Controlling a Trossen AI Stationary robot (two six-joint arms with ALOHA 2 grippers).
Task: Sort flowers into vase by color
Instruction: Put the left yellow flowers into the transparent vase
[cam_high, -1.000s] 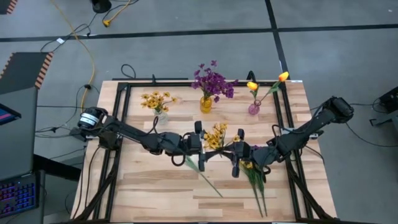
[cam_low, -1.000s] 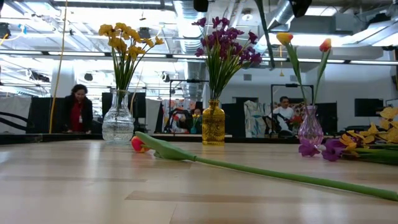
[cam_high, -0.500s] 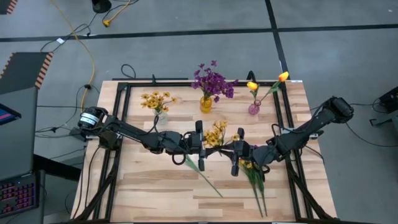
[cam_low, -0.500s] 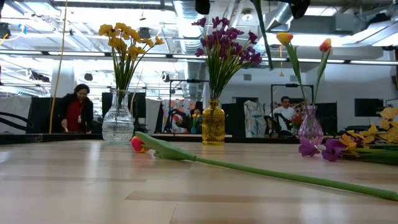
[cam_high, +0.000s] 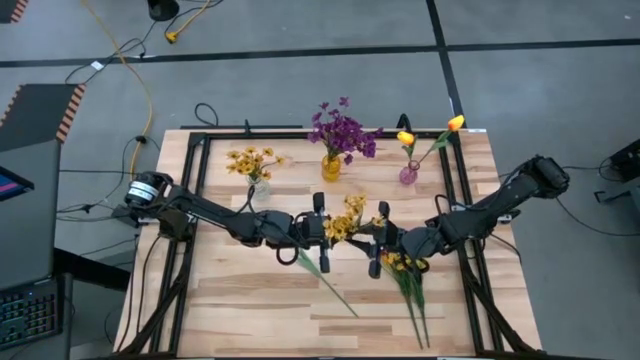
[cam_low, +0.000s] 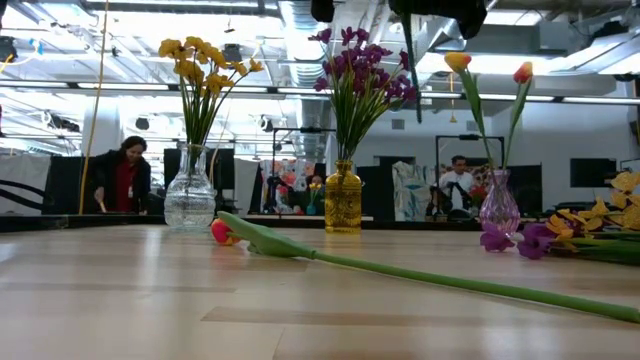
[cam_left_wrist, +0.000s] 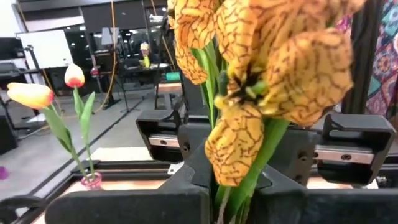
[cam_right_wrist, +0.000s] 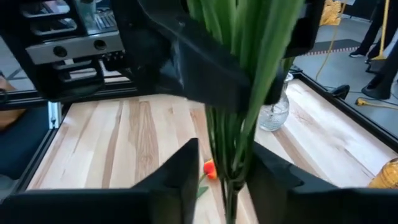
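Observation:
A yellow flower bunch (cam_high: 347, 213) is held upright in the air over the table's middle, between my two grippers. My left gripper (cam_high: 328, 232) comes at it from the table's left and is shut on its green stems (cam_left_wrist: 231, 194). Facing it from the right, my right gripper (cam_right_wrist: 224, 180) is open; its fingers (cam_right_wrist: 186, 177) stand on either side of the stems lower down. Whether they touch, I cannot tell. The stems' lower end (cam_low: 411, 70) hangs free. At the back stand a clear vase (cam_high: 257, 185) with yellow flowers, an amber vase (cam_high: 331, 167) with purple ones and a pink vase (cam_high: 408, 174) with tulips. My left gripper pinches the bunch's green stems (cam_left_wrist: 239, 186) between its two fingers, just below the yellow blooms. The fingers lie level, coming from the table's left, across the stems. The bunch stands upright, lifted clear of the table, blooms above and stems hanging below.
An orange tulip (cam_low: 224, 232) lies on the table with its long stem (cam_high: 330, 287) running toward the near edge. A heap of purple and yellow flowers (cam_high: 410, 285) lies near the right. A black frame (cam_high: 195, 200) borders the table. People stand in the room behind.
The bunch's hanging stems have swung a little and now hang more upright in the low view. More of the dark grippers shows at that view's top.

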